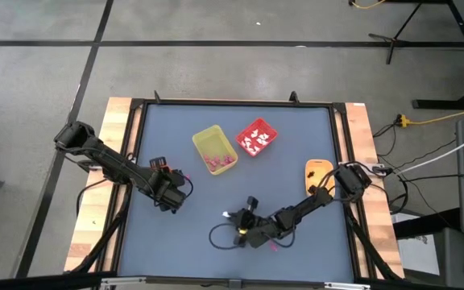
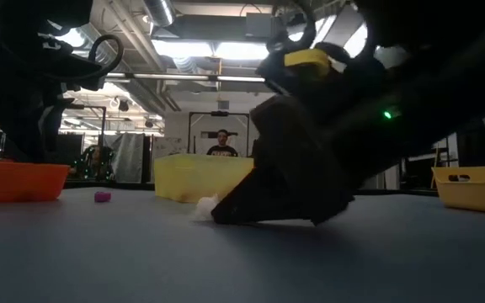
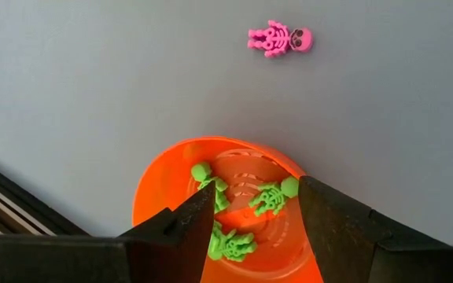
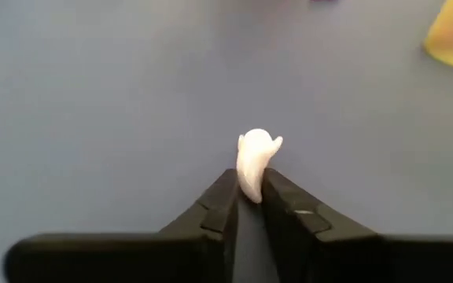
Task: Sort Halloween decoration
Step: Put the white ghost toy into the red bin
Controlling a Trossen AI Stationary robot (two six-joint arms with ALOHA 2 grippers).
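A tiny white ghost trinket [image 4: 256, 161] sits in my right gripper [image 4: 248, 196], low over the table's near middle [image 1: 244, 231]. My left gripper [image 3: 250, 216] is open above a small orange bowl [image 3: 163, 177]. The bowl holds green skeleton trinkets [image 3: 270, 196], and the fingers stand on either side of them. A pink skeleton trinket [image 3: 280, 39] lies flat on the table beyond the bowl. The yellow bin [image 1: 214, 150] holds pink pieces and the red bin [image 1: 256, 137] holds white ones. My right gripper pinches the white ghost's lower end [image 4: 250, 189] between its two fingertips [image 4: 220, 196]. Its rounded top sticks out past them. The fingers slant down from the table's right side. In the low view the ghost [image 2: 202, 209] is at table level.
The orange tray [image 1: 319, 172] lies by the table's right edge, under the right arm. Both bins stand at the far middle. A pink piece [image 2: 102, 196] lies on the mat near the orange bowl in the low view. A person [image 2: 222, 145] stands in the room behind.
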